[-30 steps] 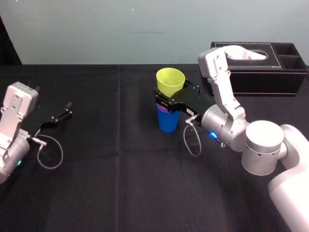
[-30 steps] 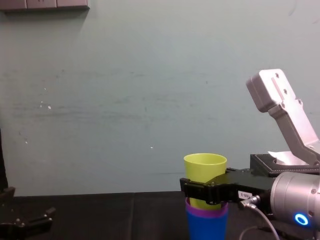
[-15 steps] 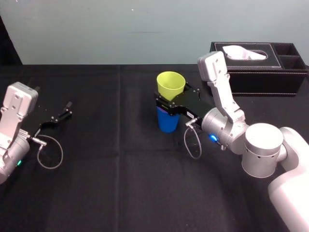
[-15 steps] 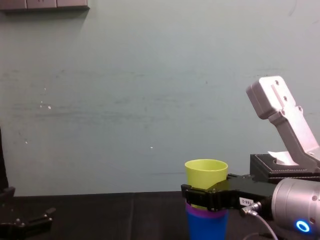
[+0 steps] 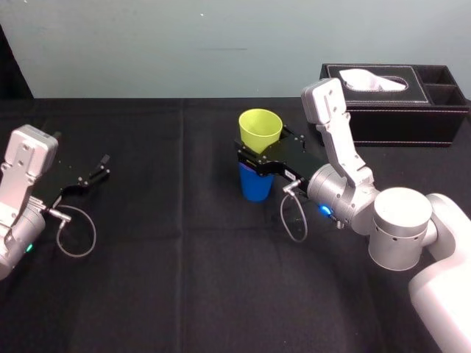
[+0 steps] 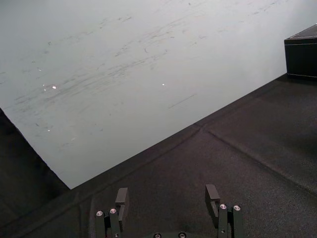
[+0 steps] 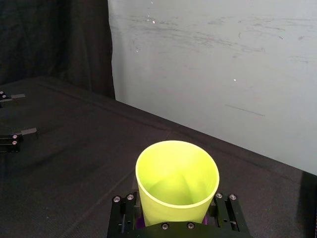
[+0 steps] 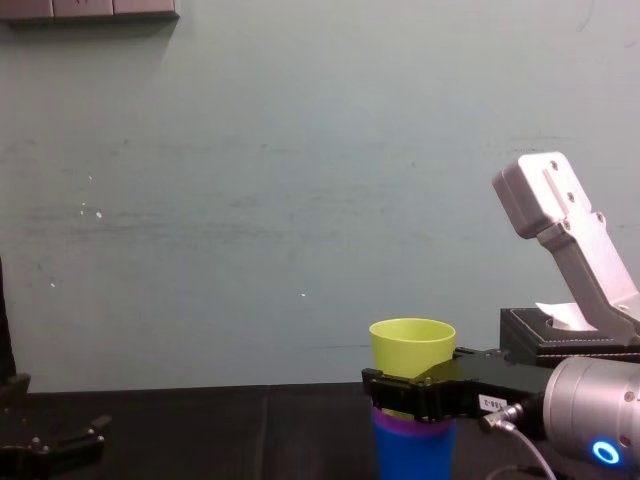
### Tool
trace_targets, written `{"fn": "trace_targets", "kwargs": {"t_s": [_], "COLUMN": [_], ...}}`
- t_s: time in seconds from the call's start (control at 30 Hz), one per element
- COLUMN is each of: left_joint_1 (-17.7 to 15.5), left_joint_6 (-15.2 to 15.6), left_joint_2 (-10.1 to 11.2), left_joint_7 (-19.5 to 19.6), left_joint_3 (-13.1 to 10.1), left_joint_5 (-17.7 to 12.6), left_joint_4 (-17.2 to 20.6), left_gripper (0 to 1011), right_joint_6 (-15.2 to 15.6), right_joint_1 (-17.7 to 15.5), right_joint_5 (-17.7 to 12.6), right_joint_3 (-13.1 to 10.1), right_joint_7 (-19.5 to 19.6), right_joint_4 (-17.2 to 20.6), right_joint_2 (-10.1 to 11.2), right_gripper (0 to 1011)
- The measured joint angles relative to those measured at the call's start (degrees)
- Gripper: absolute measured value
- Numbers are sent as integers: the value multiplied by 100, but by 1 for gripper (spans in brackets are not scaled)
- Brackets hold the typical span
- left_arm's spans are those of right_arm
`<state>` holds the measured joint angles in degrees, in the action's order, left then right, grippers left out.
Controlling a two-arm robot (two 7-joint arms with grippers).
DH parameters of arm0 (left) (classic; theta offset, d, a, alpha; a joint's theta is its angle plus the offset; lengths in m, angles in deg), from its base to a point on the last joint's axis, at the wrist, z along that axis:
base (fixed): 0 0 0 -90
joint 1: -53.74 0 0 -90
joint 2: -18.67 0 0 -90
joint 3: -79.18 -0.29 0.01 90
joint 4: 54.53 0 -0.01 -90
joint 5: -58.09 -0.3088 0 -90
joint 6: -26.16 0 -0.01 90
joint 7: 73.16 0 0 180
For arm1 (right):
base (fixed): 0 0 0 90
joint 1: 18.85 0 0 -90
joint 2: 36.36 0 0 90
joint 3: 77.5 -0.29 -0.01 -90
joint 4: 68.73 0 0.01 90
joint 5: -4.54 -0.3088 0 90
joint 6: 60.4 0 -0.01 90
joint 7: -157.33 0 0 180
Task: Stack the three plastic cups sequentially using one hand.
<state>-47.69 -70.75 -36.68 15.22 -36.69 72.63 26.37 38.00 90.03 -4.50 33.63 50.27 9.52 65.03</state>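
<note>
Smooth plastic on matt black cloth, with satin silver above it!

The yellow-green smooth plastic tumbler (image 5: 260, 125) shows a soft sheen, and so do the blue plastic tumbler (image 5: 255, 185) and the purple plastic tumbler (image 8: 412, 425). The right gripper (image 5: 259, 149) looks matt black, its cylindrical arm (image 5: 401, 220) satin silver-grey metal. The black tablecloth (image 5: 184, 257) is dull woven fabric, faintly creased. The black tissue box (image 5: 412, 118) looks like grained leather, and the pale wall (image 8: 250, 200) is matt and scuffed.

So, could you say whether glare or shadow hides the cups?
Head view: blue cup glare-free; the right gripper, clamped on the yellow-green cup, mostly covers the purple cup. Right wrist view: soft shading inside it. Left wrist view: idle left gripper, evenly lit.
</note>
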Motion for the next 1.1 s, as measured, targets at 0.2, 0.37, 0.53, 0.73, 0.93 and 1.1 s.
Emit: {"fn": "trace_targets", "kwargs": {"t_s": [0.2,0.37,0.53,0.73,0.93,1.1], "left_joint_1": [0,0,0,0,0,0], "left_joint_6": [-1,0,0,-1,0,-1], "left_joint_2": [0,0,0,0,0,0], "left_joint_7": [0,0,0,0,0,0], "left_joint_3": [0,0,0,0,0,0], "left_joint_5": [0,0,0,0,0,0], "left_joint_4": [0,0,0,0,0,0], "left_gripper": [1011,1011,1011,1011,1011,1011], "right_joint_6": [3,6,6,6,6,6], "right_joint_1": [0,0,0,0,0,0], "right_joint_5": [-1,-2,-2,-2,-2,-2], "right_joint_3": [0,0,0,0,0,0], "right_joint_7": [1,2,2,3,3,3], "right_joint_4": [4,7,10,10,10,10], "right_joint_2": [0,0,0,0,0,0], "right_gripper": [724,724,724,726,835,950]}}
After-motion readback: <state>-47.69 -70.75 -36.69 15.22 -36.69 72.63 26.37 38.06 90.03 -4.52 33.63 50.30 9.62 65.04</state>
